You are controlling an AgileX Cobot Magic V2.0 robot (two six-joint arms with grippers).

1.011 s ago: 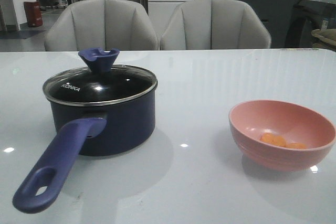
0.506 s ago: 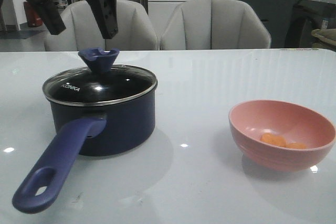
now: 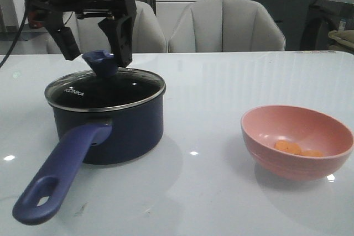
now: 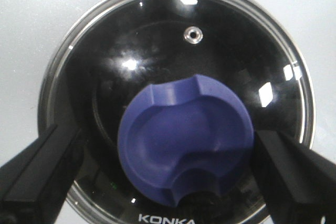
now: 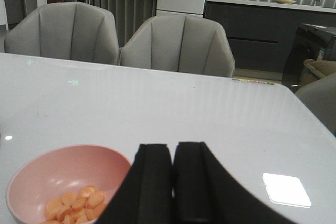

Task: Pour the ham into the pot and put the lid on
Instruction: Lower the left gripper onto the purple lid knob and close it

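The dark navy pot (image 3: 130, 131) stands at the table's left, its long handle (image 3: 61, 169) pointing toward me. The glass lid (image 3: 105, 89) rests on it. My left gripper (image 3: 95, 51) is open, one finger on each side of the lid's blue knob (image 3: 103, 62), with gaps showing. From the left wrist the knob (image 4: 184, 140) sits between the fingers (image 4: 37, 177) of that gripper (image 4: 160, 137). Orange ham pieces (image 3: 289, 147) lie in the pink bowl (image 3: 276, 164) at the right. My right gripper (image 5: 173, 153) is shut on nothing, to the right of the bowl (image 5: 31, 174) and its ham (image 5: 73, 203).
Two grey chairs (image 3: 227, 26) stand behind the table's far edge. White tabletop (image 3: 204, 98) separates the pot from the bowl. A dark counter and cabinet run along the back wall.
The left gripper came down from above the table and now straddles the lid's knob. Pot, lid, bowl and ham have not moved.
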